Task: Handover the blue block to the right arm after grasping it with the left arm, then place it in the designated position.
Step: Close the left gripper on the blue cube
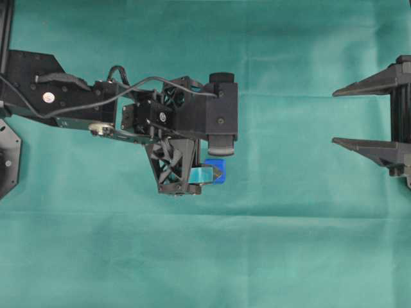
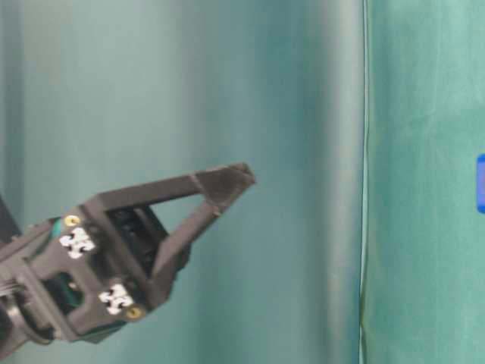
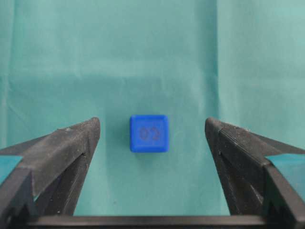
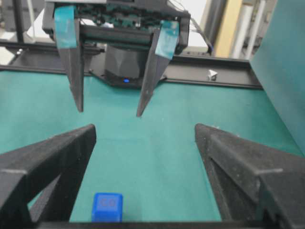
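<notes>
The blue block (image 1: 216, 171) lies on the green cloth (image 1: 289, 244), its engraved face up. In the left wrist view the blue block (image 3: 149, 133) sits centred between my left gripper's two wide-apart fingers (image 3: 71, 143), clear of both. My left gripper (image 4: 110, 112) hangs above the cloth, teal-banded fingers pointing down, open and empty. My right gripper (image 1: 334, 117) waits at the right edge, open, with nothing between its fingers. The blue block (image 4: 107, 206) shows low in the right wrist view. I cannot find the designated position in any view.
The left arm's body (image 1: 77, 96) stretches in from the left edge. A black frame rail (image 4: 214, 78) runs behind the table, and a hanging green cloth (image 4: 281, 62) stands at the side. The right gripper shows at the lower left of the table-level view.
</notes>
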Robot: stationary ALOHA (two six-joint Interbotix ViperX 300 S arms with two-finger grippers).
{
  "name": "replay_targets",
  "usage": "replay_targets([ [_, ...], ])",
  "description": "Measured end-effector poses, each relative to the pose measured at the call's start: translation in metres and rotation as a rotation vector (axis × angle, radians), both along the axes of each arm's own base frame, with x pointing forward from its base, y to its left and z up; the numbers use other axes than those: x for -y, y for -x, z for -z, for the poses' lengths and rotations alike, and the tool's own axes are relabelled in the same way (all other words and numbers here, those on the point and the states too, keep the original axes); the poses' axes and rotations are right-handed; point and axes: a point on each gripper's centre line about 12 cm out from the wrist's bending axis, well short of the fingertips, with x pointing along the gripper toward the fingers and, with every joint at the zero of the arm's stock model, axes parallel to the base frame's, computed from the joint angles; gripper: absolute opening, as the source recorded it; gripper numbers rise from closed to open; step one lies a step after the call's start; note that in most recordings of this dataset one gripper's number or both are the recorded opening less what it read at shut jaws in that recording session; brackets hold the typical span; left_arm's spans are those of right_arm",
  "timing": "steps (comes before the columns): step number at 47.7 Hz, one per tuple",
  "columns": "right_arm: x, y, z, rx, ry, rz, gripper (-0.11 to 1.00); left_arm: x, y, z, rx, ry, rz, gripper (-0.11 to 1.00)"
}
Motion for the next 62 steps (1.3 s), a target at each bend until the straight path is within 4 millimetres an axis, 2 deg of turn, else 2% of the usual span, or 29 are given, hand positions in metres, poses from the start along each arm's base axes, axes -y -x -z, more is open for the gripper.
replay_targets([
  [10,0.000,0.000,0.001,-0.003,0.001,0.002,0.94,0.001,-0.004,0.021,-0.006,0.002,-0.001,1.00],
  [26,0.000,0.000,0.000,-0.002,0.001,0.001,0.94,0.002,-0.014,0.078,-0.098,-0.001,0.002,1.00],
  [33,0.000,0.000,0.000,-0.002,0.001,0.000,0.94,0.002,-0.017,0.095,-0.101,0.006,-0.006,1.00],
  [62,0.000,-0.001,0.002,-0.011,0.004,0.001,0.94,0.003,-0.017,0.145,-0.136,0.032,-0.040,1.00],
])
